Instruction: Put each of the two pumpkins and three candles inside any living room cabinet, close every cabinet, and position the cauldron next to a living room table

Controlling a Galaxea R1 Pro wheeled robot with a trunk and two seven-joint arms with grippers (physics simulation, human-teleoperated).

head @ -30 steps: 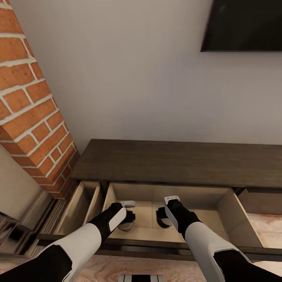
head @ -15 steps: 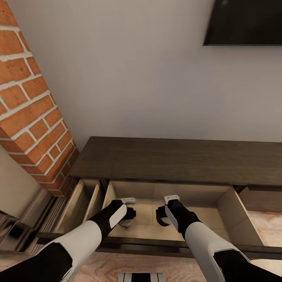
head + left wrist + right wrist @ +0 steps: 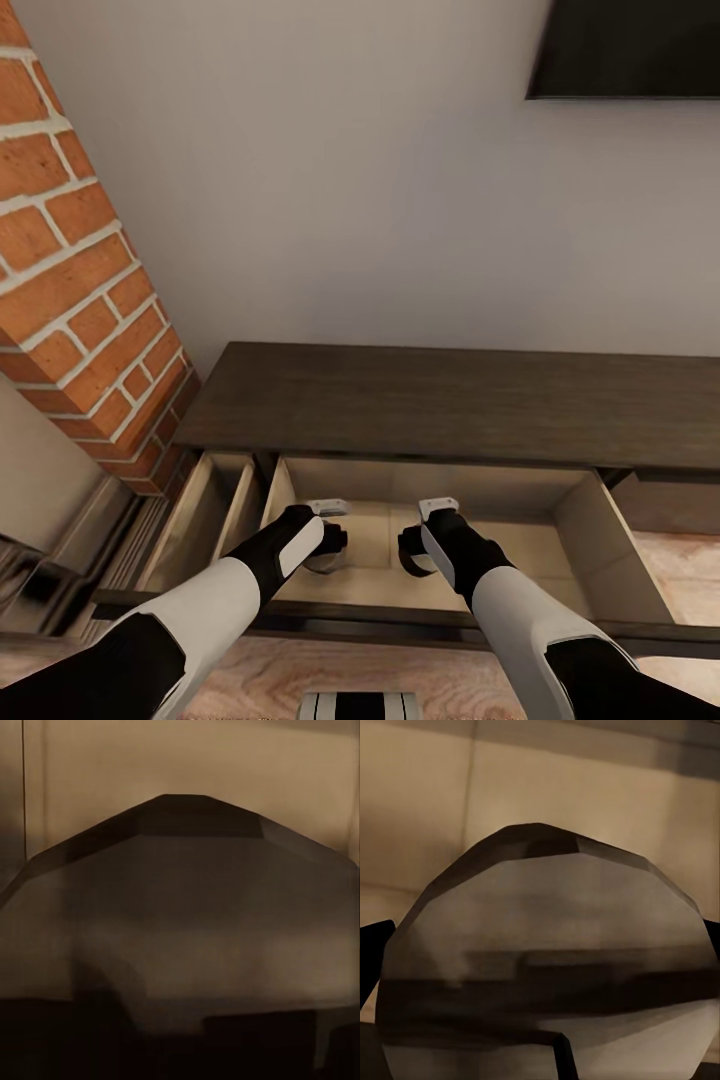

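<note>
Both grippers, left [image 3: 328, 545] and right [image 3: 416, 552], down in open cabinet [image 3: 440, 410] drawer, each apparently grasping a candle [image 3: 547, 960]; release, drawer closing, cauldron left.

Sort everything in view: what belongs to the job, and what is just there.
Job: cabinet, its open drawer, left candle, right candle, left gripper and right gripper, both reaching into the drawer.
Just there: brick fireplace, television, wall.
</note>
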